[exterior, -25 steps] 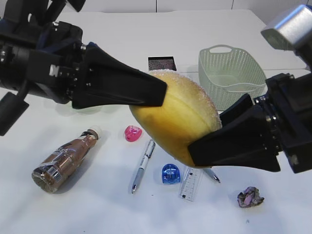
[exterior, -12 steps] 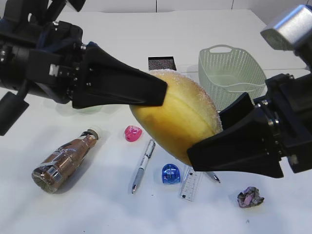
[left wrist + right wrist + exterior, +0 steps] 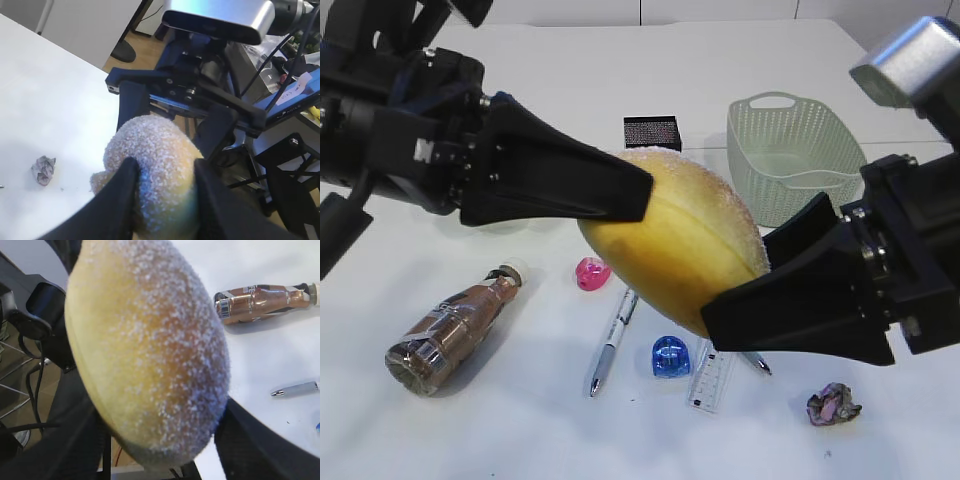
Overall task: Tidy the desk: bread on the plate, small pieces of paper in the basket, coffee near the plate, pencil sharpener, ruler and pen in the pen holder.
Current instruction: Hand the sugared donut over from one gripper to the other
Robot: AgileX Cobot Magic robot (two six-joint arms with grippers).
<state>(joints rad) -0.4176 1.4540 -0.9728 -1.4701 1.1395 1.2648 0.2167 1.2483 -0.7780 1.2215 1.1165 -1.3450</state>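
step: handover of bread [image 3: 670, 245] in mid-air, above middle of bench [image 3: 570, 80]; looks like right → left, judged from the grips.
left claw [image 3: 162, 187]: fingers pinching one end of the bun; wrist view shows both pads pressed into the sugared crust.
right claw [image 3: 770, 275]: spread wide round the other end; in its wrist view the dark fingers flank the bun, can't tell if they touch it.
how to do it well: back right claw straight off along bun's length w/o brushing it; left grips only the tip, so a nudge could tip it out. Keep left level, carry slow.
plate: mostly hidden; only a pale green glimpse behind the left arm, can't confirm rim or what's on it.
other items: coffee [image 3: 450, 325] lying on its side, front left; pen [image 3: 613, 340], ruler [image 3: 712, 378], blue sharpener [image 3: 670, 356], pink sharpener [image 3: 592, 272] under the bun; paper scrap [image 3: 834, 404] front right.
basket [image 3: 795, 155]: back right, looks empty.
pen holder [image 3: 652, 131]: only top shows behind bun.
cut off: ruler partly hidden behind the right claw's finger.
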